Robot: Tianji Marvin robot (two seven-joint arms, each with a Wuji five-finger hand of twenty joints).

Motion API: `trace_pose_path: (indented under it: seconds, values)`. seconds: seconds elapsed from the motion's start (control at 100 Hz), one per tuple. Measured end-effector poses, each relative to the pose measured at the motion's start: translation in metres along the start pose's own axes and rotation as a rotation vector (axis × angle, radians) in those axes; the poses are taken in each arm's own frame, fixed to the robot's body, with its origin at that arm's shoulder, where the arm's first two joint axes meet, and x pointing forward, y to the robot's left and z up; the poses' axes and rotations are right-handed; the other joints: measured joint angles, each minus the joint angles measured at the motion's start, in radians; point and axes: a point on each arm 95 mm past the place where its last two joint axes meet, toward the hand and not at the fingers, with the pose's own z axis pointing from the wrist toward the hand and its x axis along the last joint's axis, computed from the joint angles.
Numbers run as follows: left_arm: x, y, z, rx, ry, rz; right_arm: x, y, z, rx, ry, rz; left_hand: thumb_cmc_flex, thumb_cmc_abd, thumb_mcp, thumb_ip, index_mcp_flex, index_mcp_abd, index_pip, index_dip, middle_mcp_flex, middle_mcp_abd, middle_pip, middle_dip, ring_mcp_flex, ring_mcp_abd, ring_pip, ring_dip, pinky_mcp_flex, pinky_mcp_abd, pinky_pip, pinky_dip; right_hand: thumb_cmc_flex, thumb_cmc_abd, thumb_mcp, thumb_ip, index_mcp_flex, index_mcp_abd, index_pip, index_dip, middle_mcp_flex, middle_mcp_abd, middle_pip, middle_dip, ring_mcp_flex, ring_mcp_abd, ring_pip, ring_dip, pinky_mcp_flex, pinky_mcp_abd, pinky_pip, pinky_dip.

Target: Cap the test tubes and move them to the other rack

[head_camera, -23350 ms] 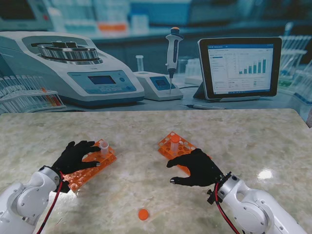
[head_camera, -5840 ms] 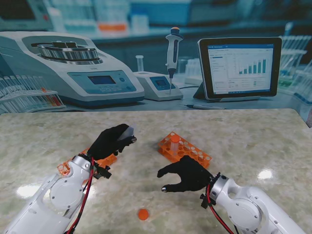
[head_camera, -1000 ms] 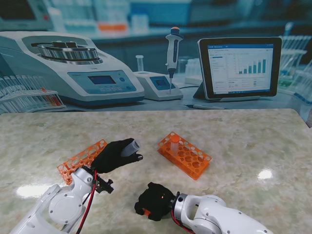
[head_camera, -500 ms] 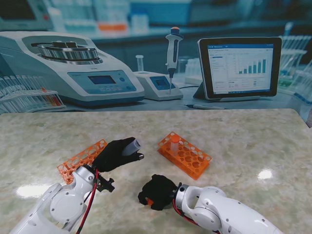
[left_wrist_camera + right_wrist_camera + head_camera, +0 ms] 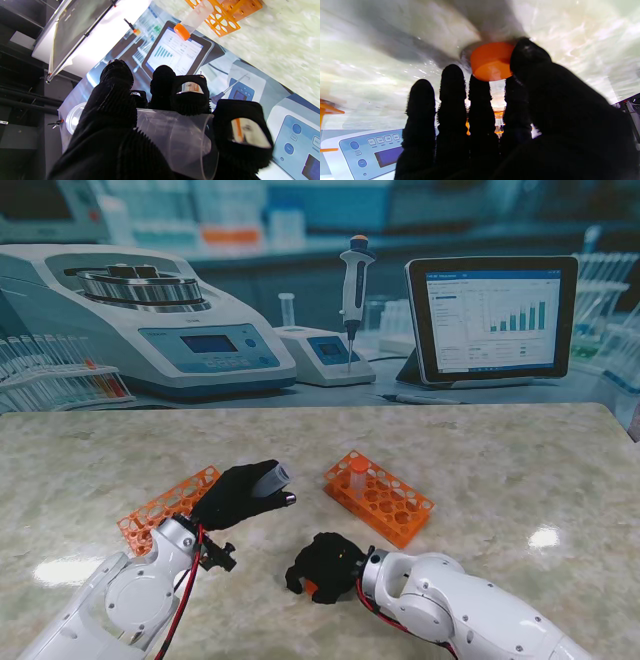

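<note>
Holding open test tube (image 5: 268, 478) clamped in left hand (image 5: 235, 495), mouth toward three o'clock, awaiting orange cap (image 5: 491, 61) being pinched by right hand (image 5: 325, 566) fingers (image 5: 480, 100).

Marble-look table top (image 5: 480, 450) with a bright glare spot near its right edge, backed by a printed lab backdrop: centrifuge (image 5: 150, 320) far left of the tablet (image 5: 492, 317), pipette (image 5: 354, 290) between them.
</note>
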Motion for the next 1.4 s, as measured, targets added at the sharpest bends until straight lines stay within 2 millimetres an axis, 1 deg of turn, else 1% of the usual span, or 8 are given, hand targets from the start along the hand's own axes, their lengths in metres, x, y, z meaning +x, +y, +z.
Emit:
trace_pose_path:
  seconds: [0.15,0.4,0.64,0.74,0.84,0.95,1.08,1.4]
  values:
    - [-0.001,0.0,0.0,-0.001,-0.002,0.0,-0.002,0.0,0.002,0.004,0.0,0.002,0.0,0.0,0.0,0.0,0.0,0.0,0.0,0.0,0.0,0.0,0.0,0.0,0.0,0.0,0.0,0.0,0.0,0.0,0.0,0.0,0.003,-0.017,0.019,-0.001,0.001,0.0,0.04,-0.002,0.01,0.002,-0.003,0.032,0.041,0.0,-0.002,0.076,0.032,0.0,0.0,-0.013]
    - [-0.001,0.0,0.001,-0.002,-0.002,0.001,-0.003,0.002,0.005,0.012,0.015,0.0,0.0,0.0,0.0,0.0,0.0,0.0,0.0,0.0,0.0,0.0,0.0,0.0,0.0,0.0,0.0,0.0,0.0,-0.001,0.0,0.0,0.003,-0.04,0.052,-0.012,0.027,-0.009,0.08,-0.009,0.031,0.008,-0.002,0.046,0.077,0.017,-0.005,0.101,0.083,-0.001,-0.004,-0.028]
    - [-0.002,0.0,0.002,-0.003,-0.003,0.001,-0.004,0.001,0.006,0.006,0.014,0.01,0.0,0.0,0.0,0.0,0.0,0.0,0.001,0.0,0.0,0.0,0.0,0.0,0.0,0.0,0.0,0.0,0.0,-0.001,0.0,0.0,-0.003,-0.041,0.07,-0.029,0.041,-0.013,0.085,-0.018,0.041,0.021,0.009,0.056,0.091,0.022,-0.026,0.101,0.098,-0.001,-0.012,-0.051]
    - [-0.002,0.0,0.002,-0.004,-0.004,0.001,-0.005,0.001,0.005,0.001,0.009,0.012,0.0,0.0,0.0,0.0,0.0,0.0,0.001,0.0,0.0,0.0,0.0,0.0,0.0,0.0,0.0,0.0,0.0,-0.001,0.0,0.0,-0.011,-0.04,0.07,-0.029,0.021,-0.013,0.122,-0.074,0.041,0.02,-0.001,0.056,0.089,0.022,-0.052,0.1,0.082,-0.001,-0.025,-0.051]
    - [-0.002,0.001,0.003,-0.005,-0.003,0.001,-0.007,0.001,0.003,-0.002,0.004,0.011,0.0,0.0,0.0,0.0,0.0,0.0,0.002,0.0,0.0,-0.001,0.0,0.0,0.0,0.0,0.0,0.0,0.0,-0.001,0.0,0.0,-0.036,-0.009,0.067,-0.029,0.01,-0.002,0.108,-0.096,0.028,0.008,-0.014,0.054,0.047,0.02,-0.052,0.011,0.048,-0.001,-0.037,-0.051]
    - [-0.002,0.001,0.003,-0.005,-0.003,0.002,-0.008,0.001,0.0,-0.001,-0.002,-0.006,0.0,0.0,0.0,0.0,0.0,0.0,0.002,0.0,0.0,-0.001,0.0,0.0,0.0,0.0,0.0,0.0,0.0,-0.001,0.0,0.0,-0.075,0.039,0.043,-0.002,0.007,-0.001,0.019,-0.053,0.006,-0.027,0.004,-0.053,0.003,0.02,-0.055,-0.015,-0.001,-0.001,-0.038,-0.049]
    - [-0.002,0.0,0.003,-0.005,-0.004,0.002,-0.008,0.002,-0.005,-0.001,-0.009,-0.029,0.0,0.0,0.0,0.0,0.0,0.0,0.003,0.0,0.0,-0.001,0.0,0.0,0.0,-0.001,0.0,0.0,0.0,-0.001,0.0,0.0,-0.122,0.064,0.03,0.064,-0.003,0.003,-0.076,-0.024,-0.025,-0.026,0.001,-0.151,-0.04,0.02,-0.075,-0.027,-0.052,0.0,-0.038,-0.035]
    - [-0.003,0.0,0.004,-0.002,-0.005,0.002,-0.009,0.001,-0.013,0.001,-0.027,-0.041,0.0,0.0,0.0,0.0,0.0,-0.001,0.004,0.0,0.0,-0.001,0.0,0.0,0.0,-0.001,0.0,0.0,0.0,-0.002,0.0,0.0,-0.158,0.065,-0.023,0.067,-0.045,0.053,-0.168,-0.018,-0.076,-0.026,-0.037,-0.197,-0.066,0.015,-0.076,-0.039,-0.08,0.001,-0.038,-0.024]
